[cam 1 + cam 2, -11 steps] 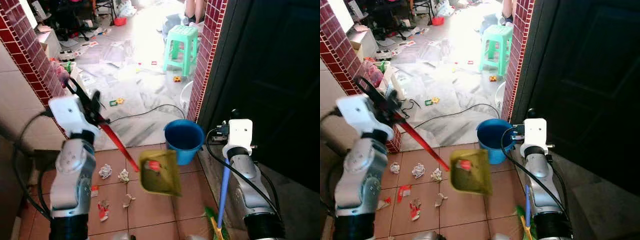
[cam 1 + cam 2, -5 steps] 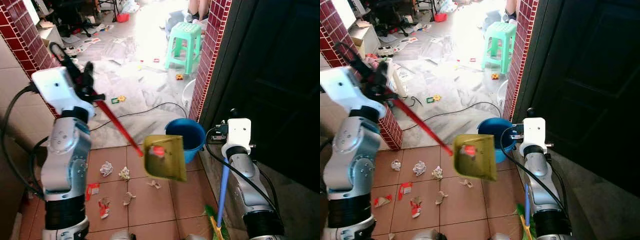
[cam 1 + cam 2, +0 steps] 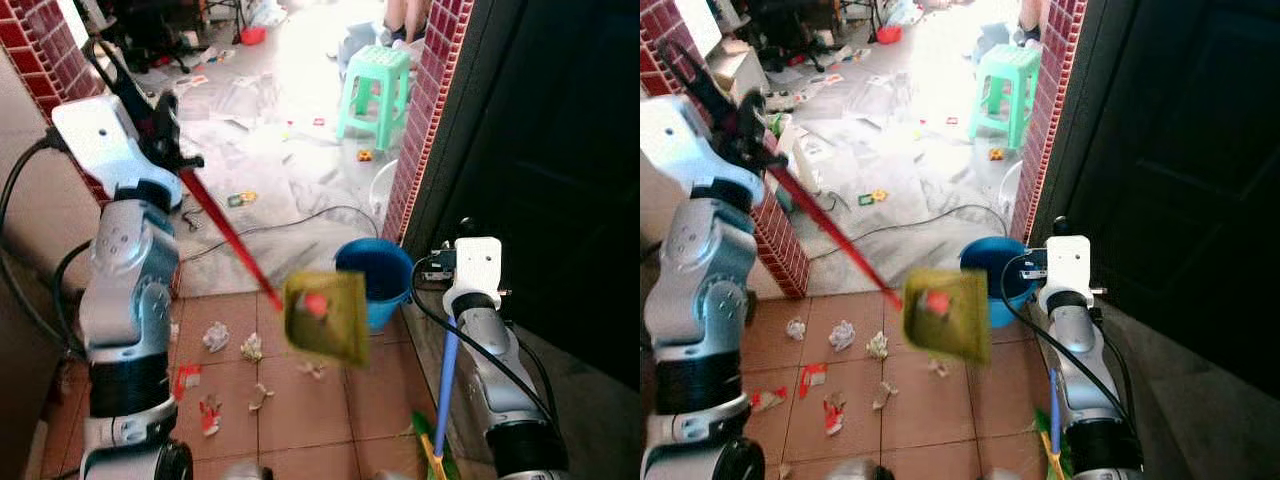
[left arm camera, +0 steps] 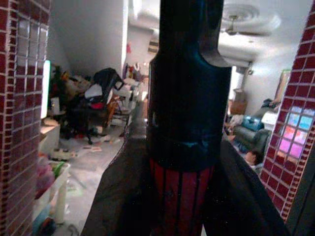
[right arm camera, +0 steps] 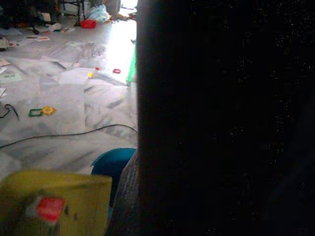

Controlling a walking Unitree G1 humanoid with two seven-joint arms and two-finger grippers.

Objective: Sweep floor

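Observation:
My left gripper (image 3: 160, 130) is raised high by the left brick pillar, shut on the red handle (image 3: 228, 238) of a yellow-green dustpan (image 3: 325, 318). The pan hangs blurred in the air beside a blue bucket (image 3: 375, 280), with a red scrap (image 3: 315, 303) in it. In the left wrist view the handle (image 4: 181, 196) sits between the black fingers (image 4: 189, 73). My right gripper (image 3: 466, 232) stays low by the dark door, shut on the blue broom handle (image 3: 446, 380), whose green bristles (image 3: 432, 445) rest on the tiles. Crumpled paper (image 3: 216, 335) and red wrappers (image 3: 208, 415) litter the terracotta floor.
Red brick pillars (image 3: 425, 110) frame a doorway onto a marble floor with a black cable (image 3: 300, 215), small toys and a green stool (image 3: 375, 85). A dark door (image 3: 560, 150) closes off the right side. Cluttered furniture stands at the far back left.
My left arm has lifted the red handle higher and the dustpan has tilted near the bucket. A small scrap now lies on the tiles under the pan. The right arm has not moved.

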